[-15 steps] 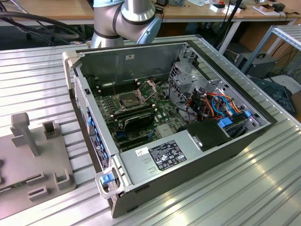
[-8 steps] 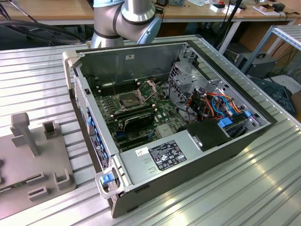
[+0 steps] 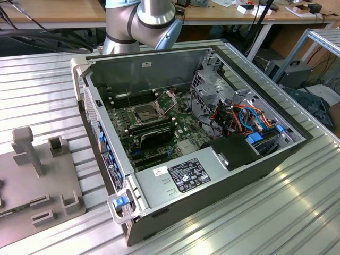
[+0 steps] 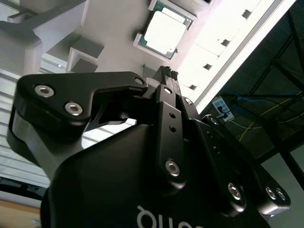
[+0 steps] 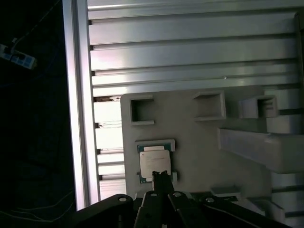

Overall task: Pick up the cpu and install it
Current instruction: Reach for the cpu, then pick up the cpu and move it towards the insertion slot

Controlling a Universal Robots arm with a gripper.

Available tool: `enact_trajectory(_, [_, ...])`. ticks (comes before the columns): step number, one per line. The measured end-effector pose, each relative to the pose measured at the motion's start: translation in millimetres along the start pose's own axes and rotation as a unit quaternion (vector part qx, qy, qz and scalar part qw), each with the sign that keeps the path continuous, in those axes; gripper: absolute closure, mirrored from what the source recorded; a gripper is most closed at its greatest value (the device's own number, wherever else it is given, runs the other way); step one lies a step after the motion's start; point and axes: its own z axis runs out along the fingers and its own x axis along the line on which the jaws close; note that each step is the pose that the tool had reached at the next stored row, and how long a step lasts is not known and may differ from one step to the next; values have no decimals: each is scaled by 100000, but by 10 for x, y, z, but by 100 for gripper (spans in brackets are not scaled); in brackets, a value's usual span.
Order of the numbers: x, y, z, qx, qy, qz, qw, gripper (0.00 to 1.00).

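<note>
One tool (image 5: pixel 159 176) clenched, empty, hovering near cpu (image 5: pixel 154 163) seated in grey tray (image 5: pixel 199 142).

Soft, even light fills the exterior view, with sheen on the ribbed counter (image 3: pixel 276 212). In the second wrist view glare bleaches its edge behind the dark claw (image 4: pixel 166 72); the first wrist view is dim.

Arm (image 3: pixel 141 21) is getting cropped by exterior view's top; gray fixture (image 3: pixel 53 175) is running off the exterior view's left. In first wrist view pincer (image 5: pixel 159 176) tip is covering cpu (image 5: pixel 154 161) edge; no contact w/ it.
</note>
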Motion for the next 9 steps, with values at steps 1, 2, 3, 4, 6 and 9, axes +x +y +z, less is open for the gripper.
enact_trajectory(1, [3, -1, 1, 2, 0, -1, 100000, 89])
enact_trajectory(2, [5, -1, 2, -5, -9, 9, 100000, 89])
enact_trajectory(3, [6, -1, 2, -4, -4, 7, 100000, 89])
enact_trajectory(4, [9, -2, 10, -2, -4, 7, 100000, 89])
enact_trajectory(6, [12, -3, 16, -5, -1, 4, 100000, 89])
enact_trajectory(9, [12, -3, 17, 0, 1, 5, 100000, 89])
